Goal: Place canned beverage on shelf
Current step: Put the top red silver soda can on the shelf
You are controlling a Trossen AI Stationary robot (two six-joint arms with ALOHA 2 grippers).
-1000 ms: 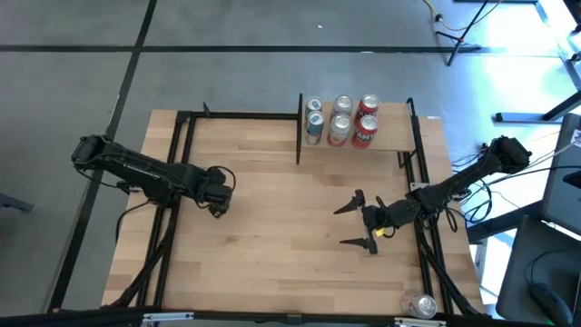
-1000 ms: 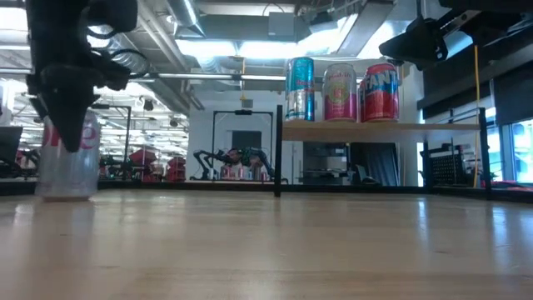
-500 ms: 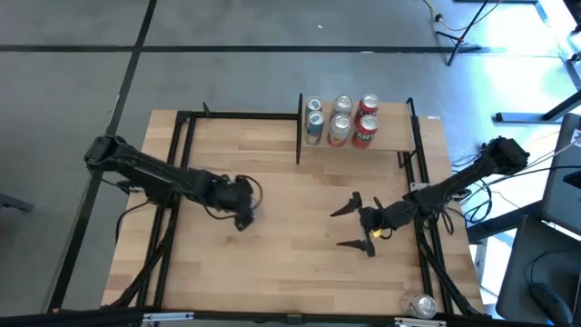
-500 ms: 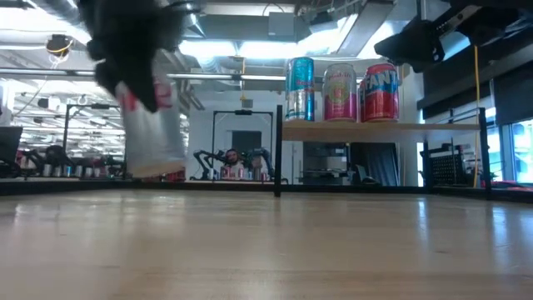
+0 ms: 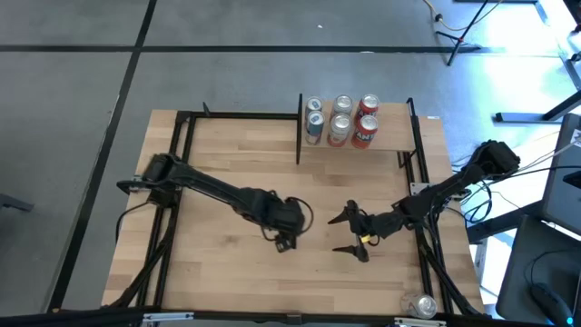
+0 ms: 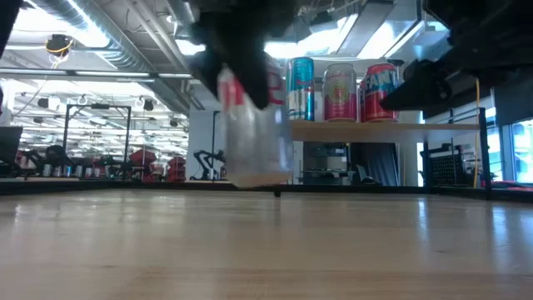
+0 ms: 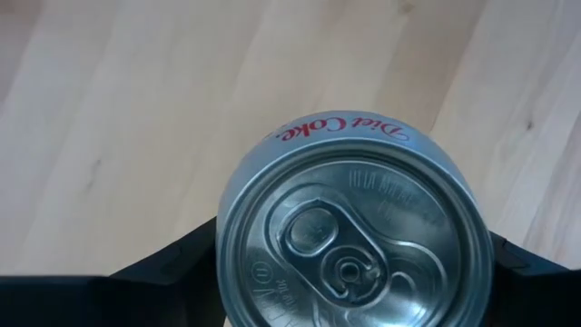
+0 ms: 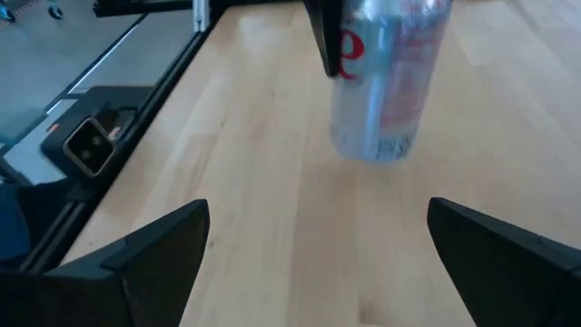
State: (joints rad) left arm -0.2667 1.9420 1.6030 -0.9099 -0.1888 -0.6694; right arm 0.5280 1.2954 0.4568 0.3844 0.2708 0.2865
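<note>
A silver Diet Coke can [image 6: 254, 133] is in my left gripper [image 5: 286, 227] over the middle of the table; its top fills the left wrist view [image 7: 354, 241]. My right gripper [image 5: 336, 234] is open and empty just to the right of it, its fingers pointing at the can [image 8: 386, 73]. The shelf [image 5: 390, 136], a small light-wood board between black posts, stands at the far right and carries several upright cans [image 5: 340, 118]; it also shows in the low view [image 6: 383, 129]. My left gripper pinches the can's round side wall [image 7: 238, 195] between its two fingers [image 7: 172, 263], one on each side, below the rim. The fingers come from above, pointing down. The can is upright, its base a little clear of the table.
A black metal frame [image 5: 182, 163] runs along the table's sides and far edge. Another can [image 5: 422, 304] lies at the near right corner. Bare wood [image 5: 236, 154] lies between my grippers and the shelf.
My left gripper has carried the can from the table's left part toward the right edge and slightly nearer, lifting it off the table; the can stays upright. My right gripper has drifted a little toward the left and near edge, still open.
</note>
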